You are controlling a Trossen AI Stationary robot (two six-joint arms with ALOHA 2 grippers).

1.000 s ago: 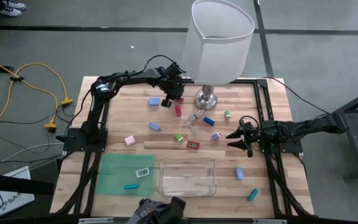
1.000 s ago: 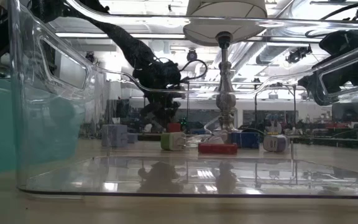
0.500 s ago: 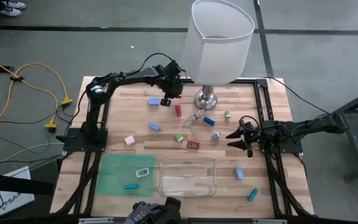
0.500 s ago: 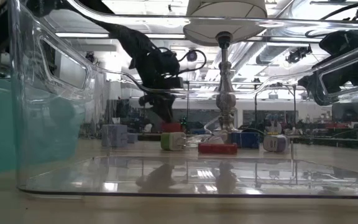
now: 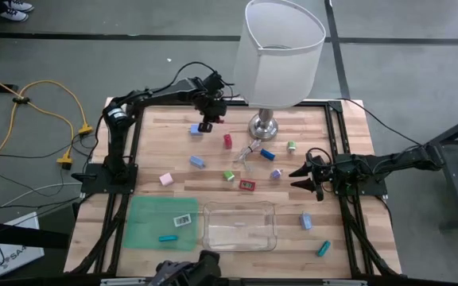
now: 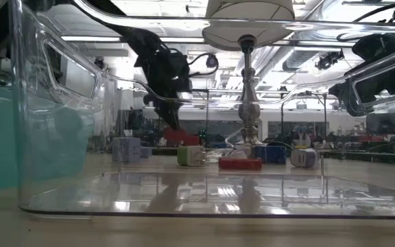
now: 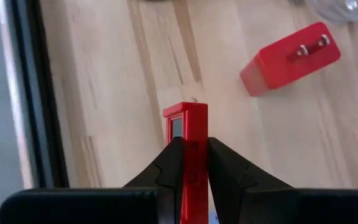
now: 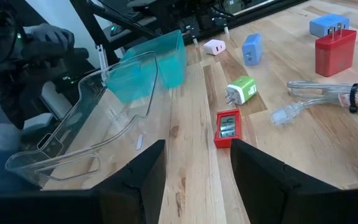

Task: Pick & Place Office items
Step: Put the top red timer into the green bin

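My left gripper is near the table's far edge, left of the lamp, and is shut on a thin red piece with a small window. A red plug block lies on the wood below it, and a blue block lies close by. Other small pieces lie scattered mid-table: blue, pink, green, flat red, purple. My right gripper waits open at the right, level with the flat red piece. My left gripper pinches the thin red piece between its two fingers. The fingers sit on its two flat faces, and its windowed end sticks out past the fingertips. They come at it from above, and the piece is lifted clear of the table.
A big white-shaded lamp with a silver base stands at the far middle. A clear tray and a green bin with two pieces in it lie at the near edge. A clear cable lies by the lamp base.
My left gripper has risen and drawn toward the table's left and far edge, away from the lamp base, carrying the red piece up off the wood. The blue block and red plug block stay where they were. My right arm has kept still.
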